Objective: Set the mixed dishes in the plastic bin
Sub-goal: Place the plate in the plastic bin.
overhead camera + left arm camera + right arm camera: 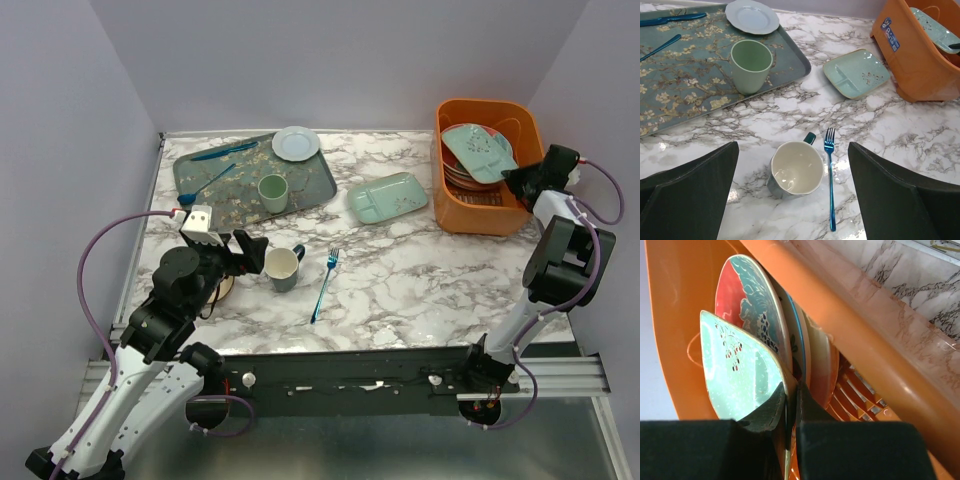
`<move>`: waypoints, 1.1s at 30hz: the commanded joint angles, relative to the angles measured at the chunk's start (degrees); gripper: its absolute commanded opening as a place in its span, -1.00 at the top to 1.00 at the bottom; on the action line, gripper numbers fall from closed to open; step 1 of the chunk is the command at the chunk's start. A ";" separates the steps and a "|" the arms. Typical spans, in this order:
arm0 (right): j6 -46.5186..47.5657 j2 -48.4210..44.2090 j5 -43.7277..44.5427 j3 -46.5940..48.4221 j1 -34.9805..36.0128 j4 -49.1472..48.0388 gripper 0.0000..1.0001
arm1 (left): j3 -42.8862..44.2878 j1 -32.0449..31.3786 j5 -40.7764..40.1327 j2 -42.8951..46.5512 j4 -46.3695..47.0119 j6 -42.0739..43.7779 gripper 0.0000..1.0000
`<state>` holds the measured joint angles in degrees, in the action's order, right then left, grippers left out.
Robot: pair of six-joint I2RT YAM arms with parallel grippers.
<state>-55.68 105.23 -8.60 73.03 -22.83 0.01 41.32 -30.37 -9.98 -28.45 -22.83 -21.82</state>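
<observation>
Right end effector (791, 390) pinched on green dish (737, 375), held tilted inside bin (880, 340) against stacked plates (750, 295). Left end effector (248, 256) spread wide, aimed at mug (795, 170) on table (900, 140). Second green dish (856, 75) lies beside bin. Fork (830, 180) lies just beside mug.

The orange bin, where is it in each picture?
Top external: the bin is at the upper right, on the table's far right side.
Left wrist: the bin is in the top right corner, partly cut off.
Right wrist: the bin fills most of the picture, seen close up.
Shared landmark: the green dish standing inside it.
</observation>
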 commanded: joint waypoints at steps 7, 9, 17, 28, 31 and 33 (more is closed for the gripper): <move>-1.10 -0.20 -0.36 3.69 0.33 -4.67 0.28 | -1.07 0.49 -1.01 0.76 0.86 0.64 -0.97; -0.83 -0.20 -0.36 3.69 0.33 -4.58 0.15 | -1.07 0.57 -1.01 0.76 0.94 0.64 -0.97; 0.65 -1.69 -0.72 3.08 0.33 -4.41 -0.43 | -0.98 0.66 -0.48 0.76 1.03 0.55 -0.97; 5.49 -6.09 2.45 1.85 0.33 -1.59 -0.75 | -1.15 0.84 0.40 1.38 1.21 0.55 -0.97; 6.46 -7.14 2.27 1.15 0.33 -0.98 -0.76 | -1.07 0.84 1.01 1.46 1.38 0.55 -0.97; 7.07 -7.93 1.84 0.79 0.33 -0.71 -0.76 | -1.24 0.84 1.71 1.38 1.73 0.47 -0.97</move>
<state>-51.35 100.49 -8.29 74.87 -22.44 -2.92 40.75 -29.95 -9.87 -27.68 -22.79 -21.85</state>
